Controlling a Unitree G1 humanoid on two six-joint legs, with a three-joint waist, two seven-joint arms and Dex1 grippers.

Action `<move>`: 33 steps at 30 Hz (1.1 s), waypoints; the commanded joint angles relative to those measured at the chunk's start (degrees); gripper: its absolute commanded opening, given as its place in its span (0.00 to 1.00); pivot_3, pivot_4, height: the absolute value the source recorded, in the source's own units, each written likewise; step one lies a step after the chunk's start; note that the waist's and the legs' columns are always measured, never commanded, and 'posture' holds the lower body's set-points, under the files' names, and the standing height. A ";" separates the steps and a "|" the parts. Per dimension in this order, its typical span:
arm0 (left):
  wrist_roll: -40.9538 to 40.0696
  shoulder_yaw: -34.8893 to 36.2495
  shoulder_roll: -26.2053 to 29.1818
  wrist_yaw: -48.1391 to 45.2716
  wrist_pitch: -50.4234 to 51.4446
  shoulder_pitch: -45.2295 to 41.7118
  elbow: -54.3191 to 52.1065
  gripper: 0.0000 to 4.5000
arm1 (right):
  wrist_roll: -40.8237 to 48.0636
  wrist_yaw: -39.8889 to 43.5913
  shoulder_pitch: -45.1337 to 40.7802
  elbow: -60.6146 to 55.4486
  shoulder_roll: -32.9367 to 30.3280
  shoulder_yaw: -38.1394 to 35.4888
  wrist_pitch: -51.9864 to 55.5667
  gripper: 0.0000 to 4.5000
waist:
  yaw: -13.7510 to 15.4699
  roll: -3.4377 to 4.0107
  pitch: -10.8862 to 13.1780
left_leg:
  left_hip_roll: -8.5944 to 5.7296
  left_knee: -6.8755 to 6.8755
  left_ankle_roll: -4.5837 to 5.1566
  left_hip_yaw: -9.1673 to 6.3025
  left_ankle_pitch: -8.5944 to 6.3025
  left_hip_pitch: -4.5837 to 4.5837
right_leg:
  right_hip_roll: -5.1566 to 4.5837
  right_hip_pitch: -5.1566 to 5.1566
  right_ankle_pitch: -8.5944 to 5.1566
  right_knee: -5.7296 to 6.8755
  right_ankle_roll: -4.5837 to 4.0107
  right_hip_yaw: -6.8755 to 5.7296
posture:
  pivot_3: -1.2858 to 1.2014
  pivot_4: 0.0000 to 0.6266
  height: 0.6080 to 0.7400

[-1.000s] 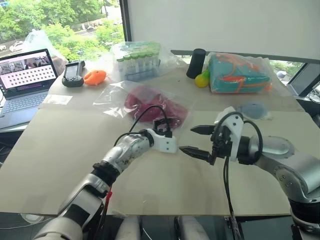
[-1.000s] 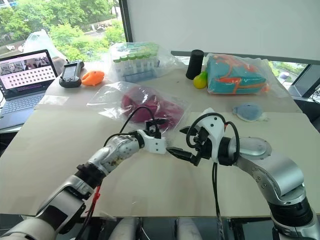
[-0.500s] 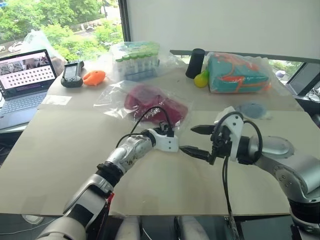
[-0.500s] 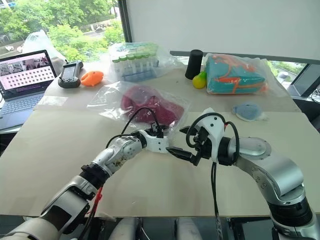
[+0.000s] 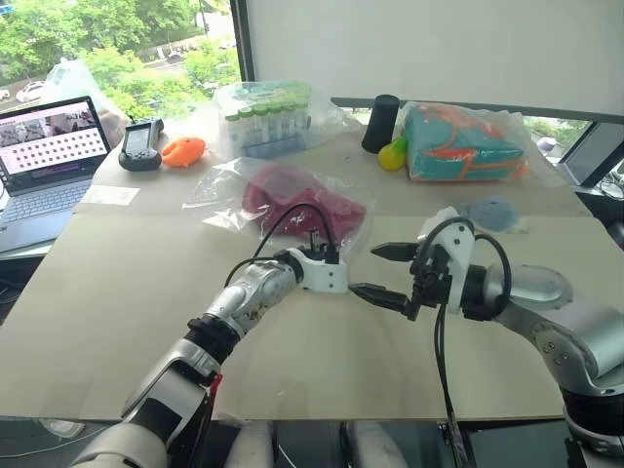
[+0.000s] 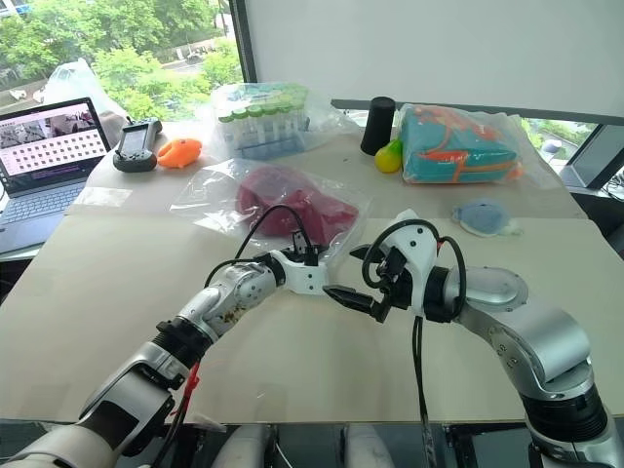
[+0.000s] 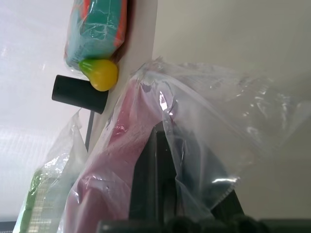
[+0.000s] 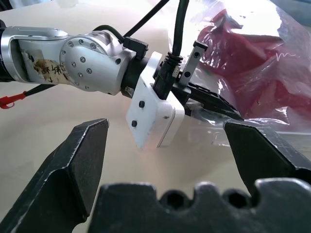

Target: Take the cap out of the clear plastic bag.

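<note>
Red cap [image 5: 292,200] lies bagged just beyond the left hand [image 8: 214,103], seemingly pinching plastic.

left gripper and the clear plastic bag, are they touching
Touching. In the left wrist view the left gripper has its black fingers shut on the edge of the clear plastic bag, the film pinched between them.

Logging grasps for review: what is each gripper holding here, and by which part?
The left gripper is shut on the near edge of the clear plastic bag. The right gripper is open, empty.
</note>
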 commanded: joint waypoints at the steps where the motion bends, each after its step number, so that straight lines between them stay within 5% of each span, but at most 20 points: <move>1: -0.43 -0.68 0.91 -0.75 -2.27 1.54 -0.81 0.02 | 0.18 -0.03 -0.47 -1.91 -0.15 -1.39 -1.34 1.00 | -0.03 0.00 0.00 | 0.00 0.00 0.00 0.00 0.00 0.00 | 0.00 0.00 0.00 0.00 0.00 0.00 | 0.52 0.24 1.00; 13: -5.01 5.07 19.29 3.54 -27.26 6.75 -1.44 0.02 | -0.01 -0.12 -0.81 -1.79 0.03 -0.79 -1.31 1.00 | -1.00 0.02 -0.01 | 0.08 -0.02 0.00 0.04 0.00 0.13 | 0.02 0.02 0.10 0.04 -0.17 0.03 | 0.52 0.24 1.00; 21: -16.30 8.88 34.01 3.15 -59.62 6.55 18.68 0.02 | -1.57 1.75 -2.13 0.59 0.11 0.83 -2.86 1.00 | -1.26 0.02 0.00 | 0.12 -0.04 0.00 0.09 0.00 0.03 | -0.05 -0.07 0.12 0.02 -0.21 -0.03 | 0.52 0.24 1.00; 25: -8.90 9.24 37.42 6.19 -63.57 3.30 29.00 0.02 | -2.21 2.49 -3.16 1.61 0.69 1.58 -3.47 1.00 | -1.15 0.02 0.00 | 0.13 -0.04 0.00 0.11 0.00 0.03 | -0.02 -0.08 0.12 0.01 -0.20 -0.06 | 0.52 0.24 1.00; 33: 12.49 1.48 40.02 22.80 -53.72 -0.89 36.21 0.02 | -3.18 3.37 -4.09 2.72 1.85 2.64 -4.28 1.00 | -0.10 0.02 0.00 | 0.11 -0.04 -0.01 0.13 -0.01 0.00 | -0.02 -0.11 0.10 0.02 -0.16 -0.07 | 0.52 0.24 1.00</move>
